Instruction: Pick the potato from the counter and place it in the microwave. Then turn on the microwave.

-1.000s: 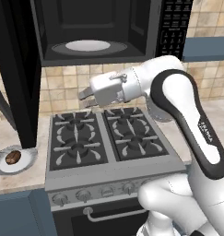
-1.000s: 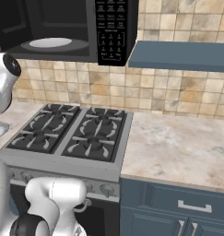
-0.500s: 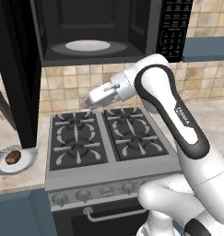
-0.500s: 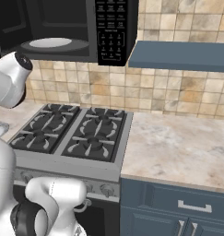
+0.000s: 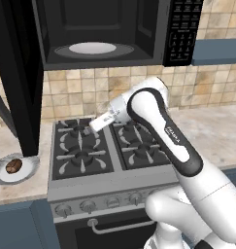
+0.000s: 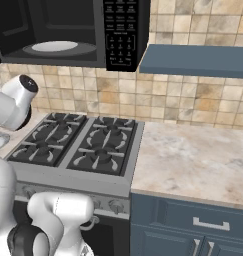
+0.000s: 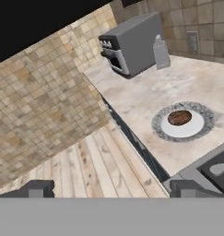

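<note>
One potato (image 7: 179, 117) on speckled counter (image 7: 145, 97)

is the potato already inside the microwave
No, the potato lies on a plate on the counter; the microwave holds only a white plate.

This is a home kitchen. A black gas stove (image 5: 105, 151) with four burners and a row of knobs sits between stretches of speckled beige tabletop (image 6: 193, 165) over blue-grey cabinet fronts (image 6: 193, 227). Above the stove hangs a black microwave (image 5: 105, 34) with its door open, a white plate on a grey turntable inside and a keypad at its right. Beige and tan wall tiles (image 6: 193, 100) run behind it all. In the hand view a grey coffee machine (image 7: 132, 44) stands on the tabletop, and wooden floorboards (image 7: 99, 166) lie below.
</note>
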You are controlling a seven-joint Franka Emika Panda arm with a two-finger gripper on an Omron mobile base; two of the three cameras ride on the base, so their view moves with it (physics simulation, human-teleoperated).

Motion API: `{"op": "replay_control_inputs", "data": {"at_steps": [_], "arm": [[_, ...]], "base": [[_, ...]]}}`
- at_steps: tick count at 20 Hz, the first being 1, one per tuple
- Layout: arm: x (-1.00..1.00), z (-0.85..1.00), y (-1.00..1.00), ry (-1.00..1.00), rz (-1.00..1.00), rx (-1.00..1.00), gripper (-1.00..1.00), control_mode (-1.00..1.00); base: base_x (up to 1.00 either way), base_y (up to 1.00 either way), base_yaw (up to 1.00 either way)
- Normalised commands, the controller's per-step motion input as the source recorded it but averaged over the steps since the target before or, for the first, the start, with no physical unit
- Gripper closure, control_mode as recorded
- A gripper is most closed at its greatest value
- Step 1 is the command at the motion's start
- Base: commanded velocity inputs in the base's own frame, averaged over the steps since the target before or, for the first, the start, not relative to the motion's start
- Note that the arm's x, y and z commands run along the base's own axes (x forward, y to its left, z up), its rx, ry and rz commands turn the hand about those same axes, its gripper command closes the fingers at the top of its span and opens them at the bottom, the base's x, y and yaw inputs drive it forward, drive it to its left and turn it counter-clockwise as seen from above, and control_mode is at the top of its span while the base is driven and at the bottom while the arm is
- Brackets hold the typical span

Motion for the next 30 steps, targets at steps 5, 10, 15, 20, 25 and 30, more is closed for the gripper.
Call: {"op": "replay_control_inputs", "data": {"at_steps": [5,10,15,20,25,30], "arm": [[0.16,-0.45,0.44,-0.08,0.0,-0.01,-1.0,-1.0],[0.08,-0.33,0.64,-0.05,0.0,-0.06,-1.0,-1.0],[0.12,-0.03,0.55,0.0,-0.01,-0.11,-1.0,-1.0],[0.3,-0.01,0.46,0.0,-0.02,-0.12,-1.0,-1.0],[0.46,-0.18,0.2,-0.01,-0.02,-0.15,-1.0,-1.0],[0.48,-0.49,0.02,-0.03,0.0,-0.14,-1.0,-1.0]], "base": [[0.0,0.0,0.0],[0.0,0.0,0.0],[0.0,0.0,0.0],[0.0,0.0,0.0],[0.0,0.0,0.0],[0.0,0.0,0.0]]}}
